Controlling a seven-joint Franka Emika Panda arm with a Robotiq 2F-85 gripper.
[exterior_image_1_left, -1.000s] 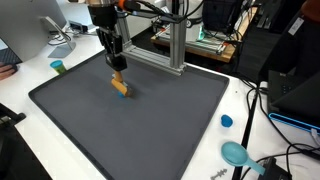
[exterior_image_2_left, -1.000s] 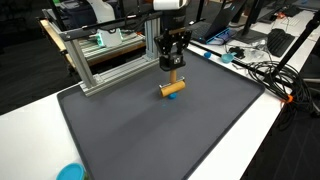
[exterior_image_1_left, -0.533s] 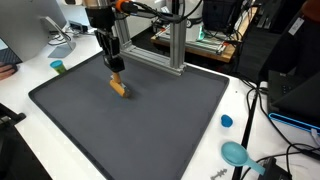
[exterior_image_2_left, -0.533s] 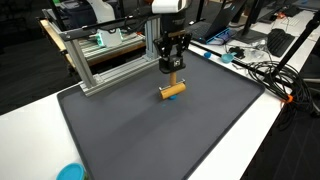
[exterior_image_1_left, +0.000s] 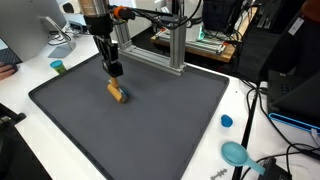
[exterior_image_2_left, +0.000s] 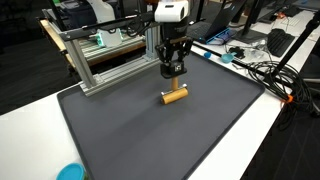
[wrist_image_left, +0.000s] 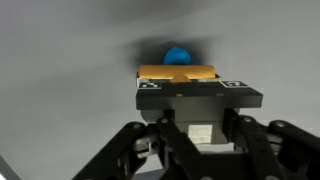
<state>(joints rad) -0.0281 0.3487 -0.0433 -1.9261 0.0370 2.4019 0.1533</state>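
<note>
Lab or robotics workroom: white bench (exterior_image_2_left: 262, 120) topped with a dark mat (exterior_image_1_left: 130, 125), aluminium extrusion frame (exterior_image_2_left: 100, 65) along the bench's far edge, computer monitor (exterior_image_1_left: 35, 18) at one far corner (cables (exterior_image_2_left: 262, 72) trailing over another corner), electronics behind.

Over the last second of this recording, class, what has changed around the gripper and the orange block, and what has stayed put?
The gripper has risen off the orange block, which now lies free on the dark mat; earlier the gripper was down on it. In an exterior view the block has also shifted slightly across the mat. Whether the gripper is open is unclear. The aluminium frame and blue cap stayed put.
</note>
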